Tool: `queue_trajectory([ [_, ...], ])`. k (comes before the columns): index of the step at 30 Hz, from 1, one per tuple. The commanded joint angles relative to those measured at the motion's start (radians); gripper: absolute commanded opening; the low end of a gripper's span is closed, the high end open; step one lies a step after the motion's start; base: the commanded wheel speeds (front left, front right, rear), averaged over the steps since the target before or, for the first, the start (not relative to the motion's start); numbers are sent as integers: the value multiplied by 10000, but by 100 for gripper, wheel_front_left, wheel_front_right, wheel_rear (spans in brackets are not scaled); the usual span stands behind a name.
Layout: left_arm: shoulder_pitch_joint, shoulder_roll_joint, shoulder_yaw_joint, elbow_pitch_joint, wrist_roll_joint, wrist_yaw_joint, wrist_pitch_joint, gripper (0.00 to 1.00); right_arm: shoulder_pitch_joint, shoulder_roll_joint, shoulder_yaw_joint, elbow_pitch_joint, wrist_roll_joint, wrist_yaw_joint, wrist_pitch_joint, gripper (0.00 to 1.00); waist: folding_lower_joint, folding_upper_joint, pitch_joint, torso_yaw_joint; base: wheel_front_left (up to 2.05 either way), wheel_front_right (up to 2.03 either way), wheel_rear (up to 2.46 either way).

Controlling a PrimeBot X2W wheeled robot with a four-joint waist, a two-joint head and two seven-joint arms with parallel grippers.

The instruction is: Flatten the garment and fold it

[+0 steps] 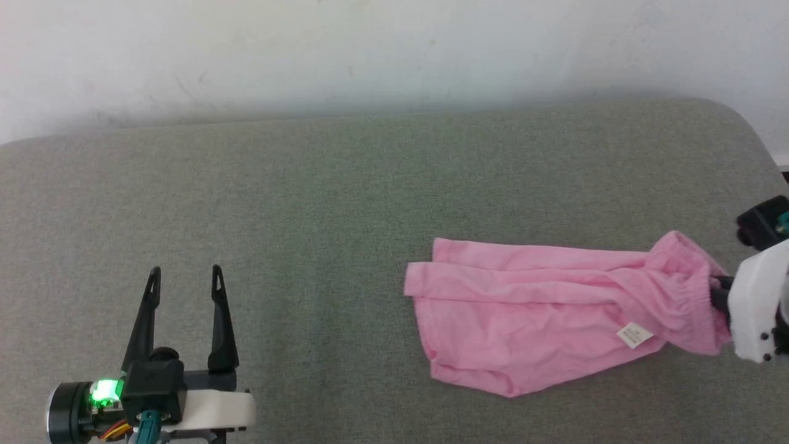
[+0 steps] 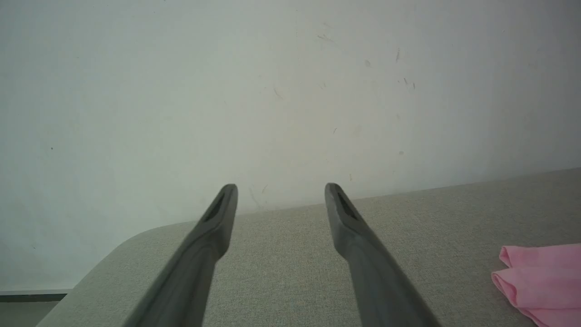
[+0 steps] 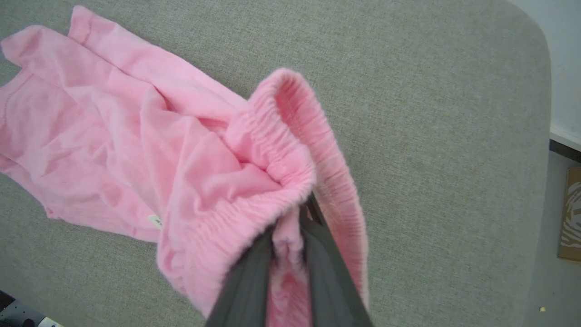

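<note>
Two grippers: right gripper (image 3: 297, 218) fingers clamped on garment (image 1: 530, 308) waistband (image 3: 290, 136), tips buried in folds; left gripper (image 1: 185, 271) fingers apart, empty, near-left. Care label (image 1: 635, 335) print unreadable.

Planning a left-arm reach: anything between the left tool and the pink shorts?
Nothing visible. Bare grey cushion lies between the open left tool and the shorts, which lie to its right in the head view. The right tool pinches the waistband at the shorts' far end.
</note>
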Motion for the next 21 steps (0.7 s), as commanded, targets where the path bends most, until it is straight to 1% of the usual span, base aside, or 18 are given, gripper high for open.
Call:
queue_trajectory([
  [1, 137, -51, 66, 15, 85, -69, -49, 100, 59, -112, -161, -21, 100, -21, 58, 0, 0, 0, -75, -56, 0, 0, 0],
  [3, 162, -83, 135, 88, 75, -81, -49, 100, 76, -313, -341, -215, 139, -21, 142, 0, 0, 0, -114, -73, 0, 0, 0],
  [5, 208, -108, 240, 196, 63, -69, -49, 100, 87, -422, -463, -662, 196, -21, 230, 0, 0, 0, -138, -91, 0, 0, 0],
  [9, 274, -217, 409, 256, 45, -50, -49, 100, 62, -541, -558, -1974, 150, -21, 443, 0, 0, 0, -88, -46, 0, 0, 0],
  [12, 245, -323, 437, 241, 62, -76, -49, 100, -4, -435, -493, -3008, -65, -21, 667, 0, 0, 0, 36, 92, 0, 0, 0],
  [15, 144, -445, 441, 237, 71, -123, -49, 100, -189, -13, -325, -3660, -435, -21, 949, 0, 0, 0, 218, 260, 0, 0, 0],
  [17, 28, -516, 412, 244, 94, -177, -49, 100, -362, 413, -148, -3771, -677, -21, 1182, 0, 0, 0, 396, 397, 0, 0, 0],
  [19, -106, -597, 373, 254, 118, -217, -49, 100, -625, 885, 63, -3579, -1010, -21, 1393, 0, 0, 0, 598, 524, 0, 0, 0],
  [21, -278, -653, 352, 270, 131, -267, -49, 100, -880, 1441, 306, -3136, -1203, -21, 1591, 0, 0, 0, 804, 644, 0, 0, 0],
])
